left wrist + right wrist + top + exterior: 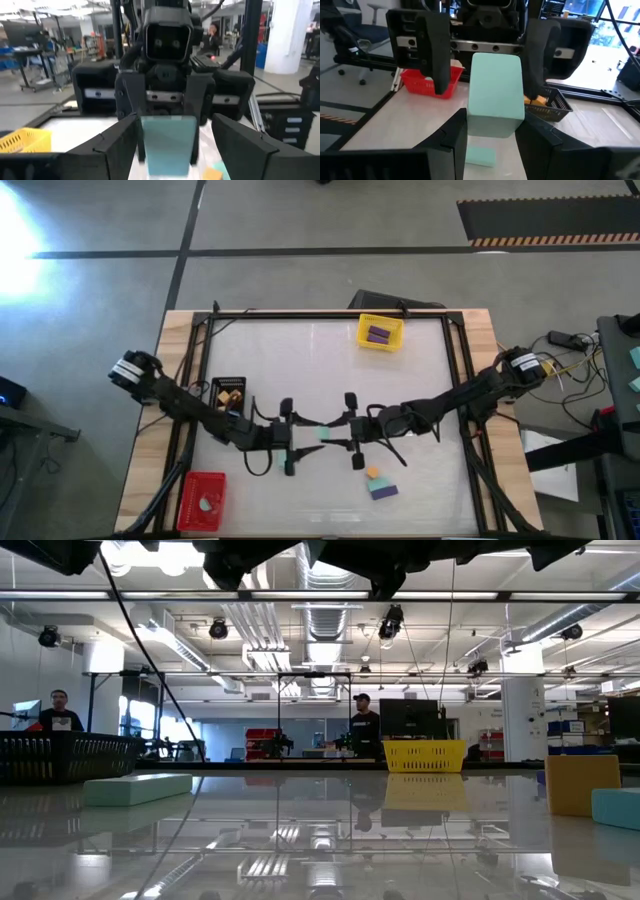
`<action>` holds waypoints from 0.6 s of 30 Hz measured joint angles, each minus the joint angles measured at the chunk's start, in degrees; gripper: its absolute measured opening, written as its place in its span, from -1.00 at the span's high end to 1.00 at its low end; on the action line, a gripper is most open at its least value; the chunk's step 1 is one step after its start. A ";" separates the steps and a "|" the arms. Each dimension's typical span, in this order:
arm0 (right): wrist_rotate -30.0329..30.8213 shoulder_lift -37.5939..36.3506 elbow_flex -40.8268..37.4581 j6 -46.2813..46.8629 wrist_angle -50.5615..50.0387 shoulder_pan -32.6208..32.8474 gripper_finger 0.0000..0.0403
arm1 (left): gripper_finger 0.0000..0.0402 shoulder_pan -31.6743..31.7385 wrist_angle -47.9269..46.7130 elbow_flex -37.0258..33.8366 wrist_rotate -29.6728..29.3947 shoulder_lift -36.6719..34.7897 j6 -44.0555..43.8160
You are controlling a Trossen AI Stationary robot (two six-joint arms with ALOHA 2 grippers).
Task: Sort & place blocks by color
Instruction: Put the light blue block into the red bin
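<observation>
Both arms meet over the middle of the bench (pixel 300 360). The right claw (pixel 338 434) pinches a mint bar (pixel 496 95) between its fingers, holding it up off the bench. The left claw (pixel 300 442) faces it from just beside, its fingers (pixel 434 50) spread wide on either side of the bar, apart from it.

A second mint bar (pixel 480 155) lies on the bench below them. Toward the near edge, an orange cube (pixel 372 473), a mint piece (pixel 380 479) and a purple bar (pixel 384 491) sit close together.

The yellow tray (pixel 381 332) at the far edge holds purple bars (pixel 378 334). The black tray (pixel 228 392) on the left holds orange cubes (pixel 230 394). The red tray (pixel 202 502) at the near left corner holds a mint piece (pixel 206 503)
</observation>
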 joint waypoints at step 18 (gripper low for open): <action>-0.02 -0.04 0.02 -4.03 -0.10 0.02 0.22 | 0.42 0.22 0.28 0.47 -0.21 0.24 0.42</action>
